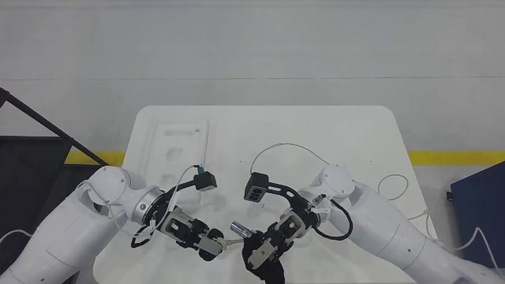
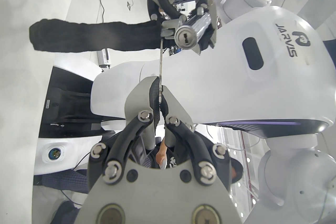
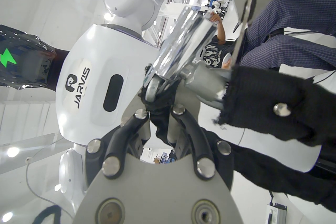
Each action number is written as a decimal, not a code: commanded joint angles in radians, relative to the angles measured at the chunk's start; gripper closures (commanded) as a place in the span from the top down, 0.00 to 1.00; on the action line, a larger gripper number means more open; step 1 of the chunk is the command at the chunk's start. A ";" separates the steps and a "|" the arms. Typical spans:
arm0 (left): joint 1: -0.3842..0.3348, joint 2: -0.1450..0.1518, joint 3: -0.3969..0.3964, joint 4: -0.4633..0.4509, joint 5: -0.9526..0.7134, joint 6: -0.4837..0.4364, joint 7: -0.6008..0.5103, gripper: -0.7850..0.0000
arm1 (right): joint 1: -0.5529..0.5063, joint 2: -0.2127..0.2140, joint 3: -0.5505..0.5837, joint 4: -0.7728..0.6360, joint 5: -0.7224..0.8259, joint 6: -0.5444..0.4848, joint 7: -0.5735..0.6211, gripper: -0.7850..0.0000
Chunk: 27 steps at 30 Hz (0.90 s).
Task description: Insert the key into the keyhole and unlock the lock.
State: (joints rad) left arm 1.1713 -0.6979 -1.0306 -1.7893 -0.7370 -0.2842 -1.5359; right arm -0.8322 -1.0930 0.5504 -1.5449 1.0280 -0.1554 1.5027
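Key: a thin, flat bit of metal (image 2: 160, 64). It looks small, light and stiff. It is smooth, so it could slip or twist in a grip.
Where the key is: up in the air over the near edge of the table (image 1: 316, 126), between the two grippers. Its tip is just beside the lock's round face, not in the keyhole.
Left gripper: (image 2: 159, 101) pinched tight on the back end of the key. The blade sticks straight out toward the lock.
Lock: a shiny round metal tube (image 2: 195, 26) with a black cloth sleeve (image 2: 92, 34) going off to one side. It looks hard, smooth and heavier than the key.
Keyhole: a tiny slot (image 2: 185, 37) in the middle of the round face. It looks toward the left gripper.
Right gripper: (image 3: 162, 96) closed on the cloth sleeve beside the lock's tube, holding the lock up.
Best hold: I think the key should be held by its back end, flat sides pressed. The lock should be held by the tube, not the soft sleeve.
Next move: the key likely needs a small slide sideways to meet the slot.
Watch out: a crooked push could bend the key or make the shiny lock turn.
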 commanded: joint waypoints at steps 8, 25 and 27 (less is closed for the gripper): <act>-0.055 0.002 0.061 -0.021 0.011 0.000 0.000 0.00 | 0.009 -0.026 0.011 0.008 -0.022 0.015 -0.014 0.00; -0.008 0.010 -0.013 -0.053 -0.006 -0.022 0.022 0.00 | -0.022 -0.053 0.040 0.037 -0.047 0.035 0.015 0.00; 0.001 0.012 -0.024 -0.052 -0.007 -0.024 0.024 0.00 | -0.026 -0.055 0.044 0.037 -0.047 0.038 0.019 0.00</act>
State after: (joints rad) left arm 1.1673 -0.6868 -1.0492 -1.8420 -0.7434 -0.3072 -1.5130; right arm -0.8567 -1.1474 0.5926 -1.5080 0.9810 -0.1191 1.5200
